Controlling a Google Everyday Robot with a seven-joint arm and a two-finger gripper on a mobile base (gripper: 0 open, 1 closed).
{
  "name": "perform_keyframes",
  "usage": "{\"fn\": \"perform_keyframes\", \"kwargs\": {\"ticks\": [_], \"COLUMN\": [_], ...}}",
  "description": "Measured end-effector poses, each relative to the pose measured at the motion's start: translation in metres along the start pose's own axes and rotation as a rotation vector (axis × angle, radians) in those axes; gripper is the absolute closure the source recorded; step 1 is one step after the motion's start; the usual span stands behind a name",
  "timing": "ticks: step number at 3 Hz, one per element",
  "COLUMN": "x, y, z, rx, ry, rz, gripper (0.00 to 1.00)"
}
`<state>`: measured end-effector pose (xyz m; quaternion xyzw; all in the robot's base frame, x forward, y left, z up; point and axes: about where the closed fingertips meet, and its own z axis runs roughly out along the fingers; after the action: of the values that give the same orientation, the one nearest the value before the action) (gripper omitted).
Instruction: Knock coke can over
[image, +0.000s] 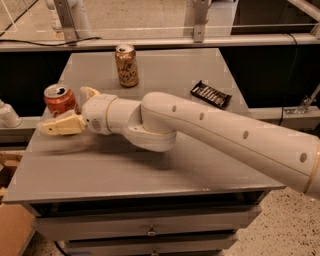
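The red coke can (58, 99) stands upright near the left edge of the grey table (150, 175). My gripper (70, 111) is at the can's right side, at the end of the long cream arm that reaches in from the right. One finger (60, 126) lies in front of the can and points left. The other finger (89, 93) shows just behind and to the right of the can. The fingers stand apart, open, with the can's lower right part hidden behind them. I cannot tell whether they touch the can.
A bronze-brown can (126, 65) stands upright at the back middle of the table. A black snack packet (210, 94) lies at the back right. A white object (8, 115) sits off the table's left edge. Drawers are below the front edge.
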<state>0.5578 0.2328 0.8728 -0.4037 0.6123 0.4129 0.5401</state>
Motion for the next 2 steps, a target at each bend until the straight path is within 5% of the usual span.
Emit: {"fn": "perform_keyframes", "kwargs": {"ticks": [2], "x": [-0.0046], "y": [0.0041], "z": [0.009], "rx": [0.011], "ry": [-0.013], "rz": [0.023], "gripper": [0.64]}}
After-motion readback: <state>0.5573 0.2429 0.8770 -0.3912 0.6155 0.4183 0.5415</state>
